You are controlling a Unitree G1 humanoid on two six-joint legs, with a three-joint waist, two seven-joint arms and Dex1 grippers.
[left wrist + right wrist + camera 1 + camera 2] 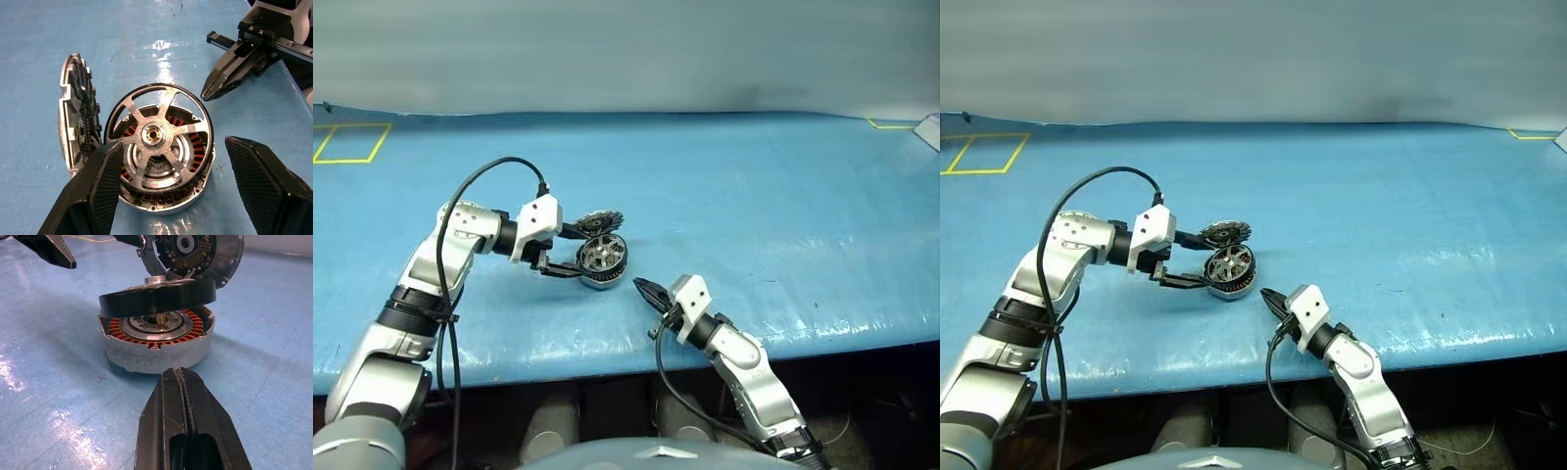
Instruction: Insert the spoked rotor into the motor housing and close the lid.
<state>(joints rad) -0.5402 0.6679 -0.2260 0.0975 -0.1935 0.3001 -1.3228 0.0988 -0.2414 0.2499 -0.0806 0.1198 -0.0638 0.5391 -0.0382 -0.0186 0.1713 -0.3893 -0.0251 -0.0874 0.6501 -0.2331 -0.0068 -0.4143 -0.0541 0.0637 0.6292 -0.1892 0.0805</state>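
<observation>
Left gripper (171, 191) spread around motor housing (161, 203), right gripper (183, 382) pinched empty; spoked rotor (159, 134) perched tilted, unseated; lid (78, 117) open.

left end effector (570, 252) spread, right end effector (646, 290) pinched closed

Glossy blue tabletop (783, 196), grey wall (626, 49)

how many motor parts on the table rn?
3: the motor housing on the blue table, the spoked rotor tilted, half-seated on it, and the lid standing on edge beside it. Smaller parts may be hidden.
</observation>
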